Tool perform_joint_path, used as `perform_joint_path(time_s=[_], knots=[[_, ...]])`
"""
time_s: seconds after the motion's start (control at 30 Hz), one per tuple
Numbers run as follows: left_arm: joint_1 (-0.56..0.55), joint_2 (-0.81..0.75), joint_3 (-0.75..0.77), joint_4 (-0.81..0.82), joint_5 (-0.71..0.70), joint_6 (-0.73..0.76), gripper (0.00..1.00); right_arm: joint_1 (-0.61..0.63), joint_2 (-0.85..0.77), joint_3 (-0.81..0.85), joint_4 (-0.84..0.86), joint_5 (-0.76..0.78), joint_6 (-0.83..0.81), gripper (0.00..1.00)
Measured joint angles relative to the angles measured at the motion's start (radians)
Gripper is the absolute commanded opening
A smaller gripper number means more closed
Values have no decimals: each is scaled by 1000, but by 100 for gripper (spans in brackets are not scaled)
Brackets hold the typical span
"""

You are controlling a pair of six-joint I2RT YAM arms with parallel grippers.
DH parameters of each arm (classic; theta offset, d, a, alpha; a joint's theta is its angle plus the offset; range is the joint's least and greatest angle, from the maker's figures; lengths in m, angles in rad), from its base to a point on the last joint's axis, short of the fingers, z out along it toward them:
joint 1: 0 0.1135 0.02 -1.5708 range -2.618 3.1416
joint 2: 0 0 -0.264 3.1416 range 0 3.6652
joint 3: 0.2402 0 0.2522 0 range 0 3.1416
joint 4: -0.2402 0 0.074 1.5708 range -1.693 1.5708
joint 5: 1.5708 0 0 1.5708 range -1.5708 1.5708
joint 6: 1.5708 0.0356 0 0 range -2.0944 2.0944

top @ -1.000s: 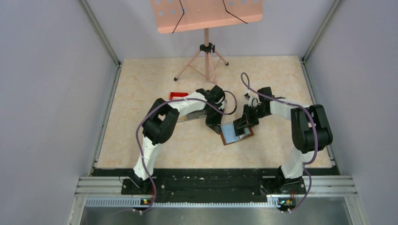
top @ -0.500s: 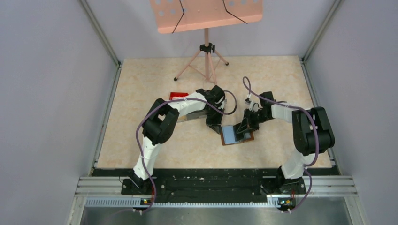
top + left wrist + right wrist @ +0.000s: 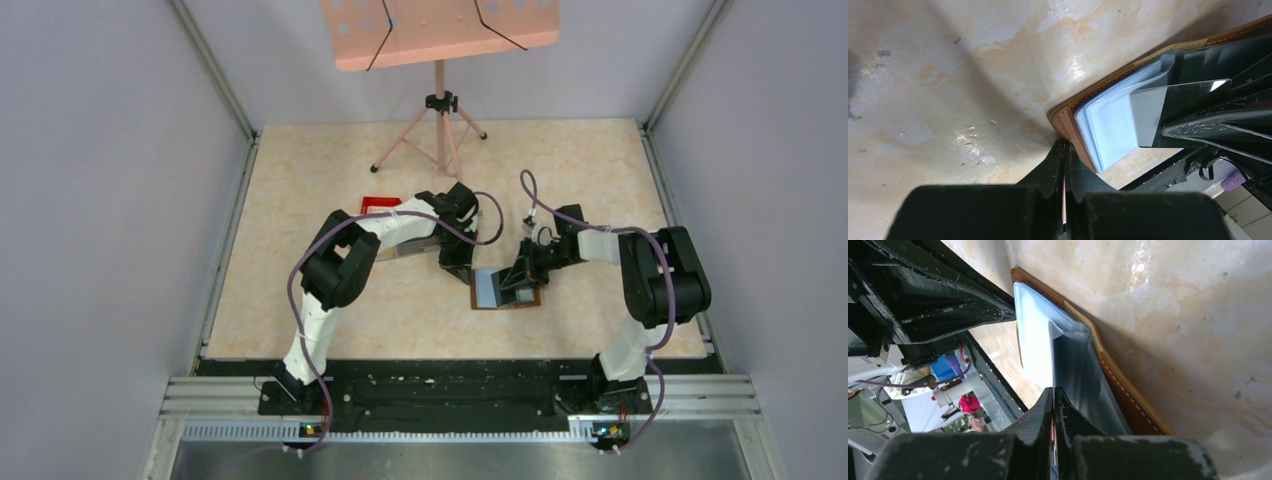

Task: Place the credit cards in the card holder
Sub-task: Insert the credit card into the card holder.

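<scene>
The card holder (image 3: 506,291) lies open on the table, a brown leather wallet with a clear plastic sleeve (image 3: 1113,125) inside. In the left wrist view my left gripper (image 3: 1064,144) is shut, its tips against the holder's brown corner (image 3: 1062,119). From the right, my right gripper (image 3: 1054,389) is shut on a dark credit card (image 3: 1188,100). The card's leading end lies over the sleeve. In the right wrist view it shows only as a thin line between the fingers, beside the holder's stitched edge (image 3: 1128,400). Other credit cards are out of view.
A small red tray (image 3: 380,204) sits behind the left arm. A pink music stand (image 3: 440,110) rises on its tripod at the back of the table. Metal rails border the table on the left and right, and the arm bases stand at the near edge.
My right gripper has moved a little toward the near edge with the card over the holder. The holder has turned a little, squarer to the table. The left arm has barely moved.
</scene>
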Motion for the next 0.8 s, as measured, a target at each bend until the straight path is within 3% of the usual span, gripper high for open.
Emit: perform_joint_path(time_s=[0.17,0.47,0.67,0.8], knots=[[0,-2,-5,10,0,-8,0,0,5,0,31,-5,21,0],[0,-2,-5,14,0,-21,0,0,2,0,51,38,42,27],[0,-2,-5,17,2,-31,0,22,-60,39,-69,171,25,49],[0,-2,-3,15,5,-35,0,47,-82,85,-130,253,11,58]])
